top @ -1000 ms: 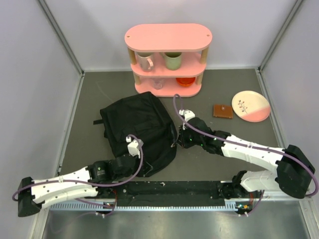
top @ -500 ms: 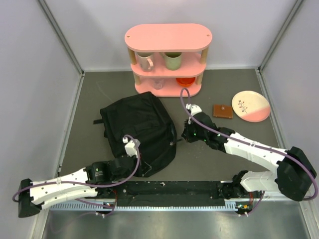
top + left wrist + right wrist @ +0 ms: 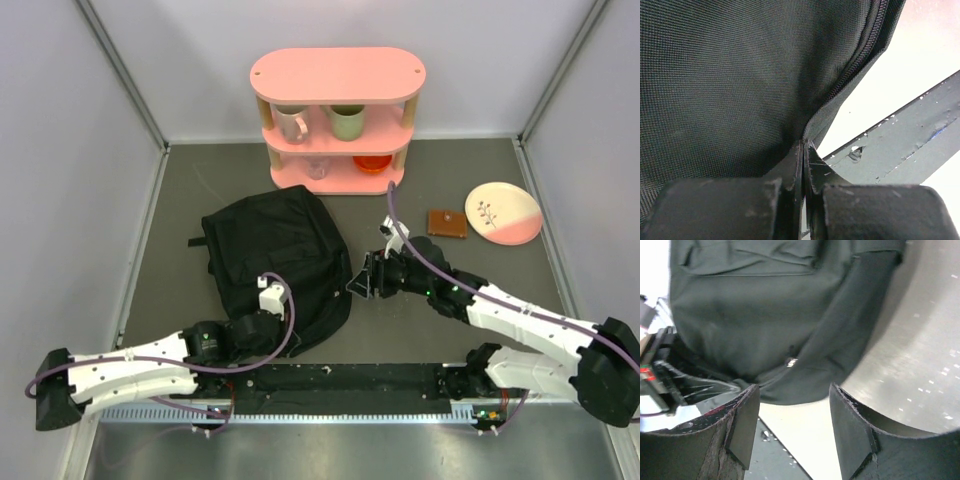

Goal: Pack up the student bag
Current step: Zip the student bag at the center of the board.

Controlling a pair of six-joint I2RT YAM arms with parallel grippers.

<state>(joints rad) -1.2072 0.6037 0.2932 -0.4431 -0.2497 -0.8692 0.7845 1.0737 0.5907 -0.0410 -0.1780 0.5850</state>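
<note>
Nearest, left gripper (image 3: pixel 803 150): the jaws are shut tight, and a thin fold of the student bag (image 3: pixel 275 250), beside its zipper line, is seen pinched between them at the bag's near edge. No change from a second ago is noted.
Bag position: the bag is found lying flat and wrinkled on the table (image 3: pixel 450 300), left of centre. It is in front of the pink shelf (image 3: pixel 338 75) and reaches right up to its base. No open mouth is seen from above, and nothing is seen packed.
Next, right gripper (image 3: pixel 792 420): the jaws are now parted about halfway and nothing is held. Half a second ago they were closed at the bag's right edge. That edge is now released, and the gripper is placed just beside it, not touching.
Pale tab (image 3: pixel 790 361): a small light tab, probably a zipper pull, is seen on the bag's side, facing the open jaws. Whether the zipper is run open cannot be told.
Meaning for the task: the release is judged to end one pull on the bag's edge. Opening is judged to be the step in hand, with the left hold serving as an anchor. Packing itself is not yet begun.
Loose items: a brown wallet (image 3: pixel 447 222) and a plate (image 3: pixel 503 212) are found on the table to the right, well apart from the bag.
Far end: two mugs (image 3: pixel 290 124) and a red bowl (image 3: pixel 372 162) are stored on the shelf.
</note>
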